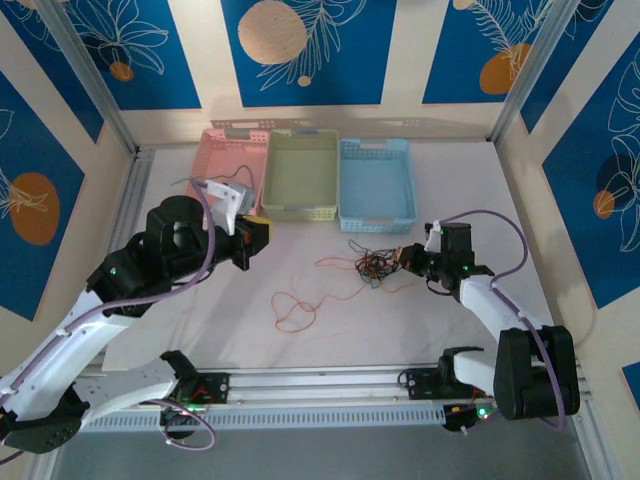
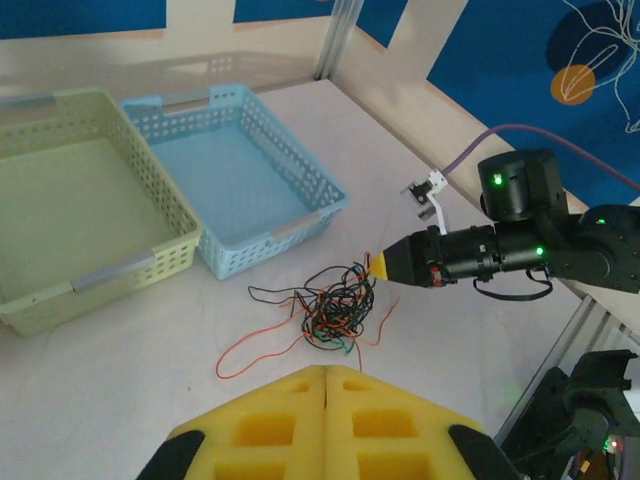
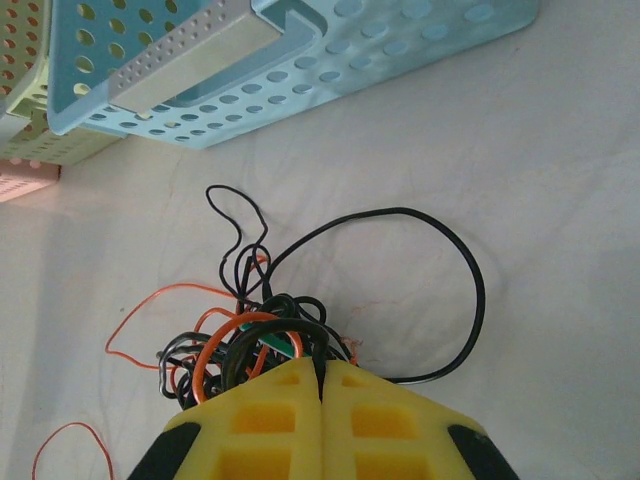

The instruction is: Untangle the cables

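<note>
Three plastic baskets stand touching in a row along the counter's (image 1: 400,320) far edge: a pink basket (image 1: 225,140) nearest the far left corner, a pale green basket (image 1: 300,170) in the middle, and a light blue basket (image 1: 375,180) at the right end.

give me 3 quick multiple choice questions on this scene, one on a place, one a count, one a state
1. Where is the tangle? A in a basket; B on the table by the blue basket; C lifted in the air.
2. How many baskets? A two; B four; C three.
3. The right hand is: A shut at the tangle; B wide open; C gripping a basket.
Key: 1 B, it lies on the table; 2 C, pink basket, green basket, blue; 3 A, jaws together.
</note>
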{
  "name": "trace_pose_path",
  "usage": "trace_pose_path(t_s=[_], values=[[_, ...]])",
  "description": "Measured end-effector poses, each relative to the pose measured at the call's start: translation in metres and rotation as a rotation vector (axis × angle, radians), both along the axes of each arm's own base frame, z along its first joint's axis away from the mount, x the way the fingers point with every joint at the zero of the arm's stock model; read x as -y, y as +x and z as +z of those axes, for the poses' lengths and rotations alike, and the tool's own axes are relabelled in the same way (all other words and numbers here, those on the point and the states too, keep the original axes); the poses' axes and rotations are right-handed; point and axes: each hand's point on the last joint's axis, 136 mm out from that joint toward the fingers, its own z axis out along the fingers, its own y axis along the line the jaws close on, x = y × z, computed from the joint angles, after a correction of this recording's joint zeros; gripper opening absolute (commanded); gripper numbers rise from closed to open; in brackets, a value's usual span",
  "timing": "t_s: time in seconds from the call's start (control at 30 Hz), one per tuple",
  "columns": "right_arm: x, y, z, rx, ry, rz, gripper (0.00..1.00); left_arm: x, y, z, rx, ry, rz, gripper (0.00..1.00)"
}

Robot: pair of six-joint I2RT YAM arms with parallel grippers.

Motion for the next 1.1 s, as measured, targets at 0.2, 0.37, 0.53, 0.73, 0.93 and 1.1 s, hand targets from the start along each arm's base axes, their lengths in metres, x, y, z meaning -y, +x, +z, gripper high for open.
trace_pose_path(t_s=[0.2,0.37,0.53,0.73,0.93,1.1], values=[[-0.003,0.001,0.003,0.010,0.017,0.011,0.00,0.048,0.010,-0.080,-0.175,0.047,-0.109,0.54],[-0.005,0.001,0.004,0.014,0.025,0.018,0.00,0.099,0.005,-0.197,-0.401,0.191,-0.207,0.67],[-0.005,0.001,0.004,0.015,0.028,0.022,0.00,0.146,-0.007,-0.254,-0.470,0.279,-0.319,0.71],[-0.006,0.001,0.005,0.016,0.030,0.024,0.00,0.168,-0.004,-0.274,-0.467,0.305,-0.360,0.70],[-0.007,0.001,0.005,0.018,0.035,0.029,0.00,0.175,0.000,-0.289,-0.479,0.330,-0.365,0.57],[-0.008,0.000,0.006,0.018,0.041,0.033,0.00,0.177,0.000,-0.298,-0.489,0.331,-0.366,0.15]])
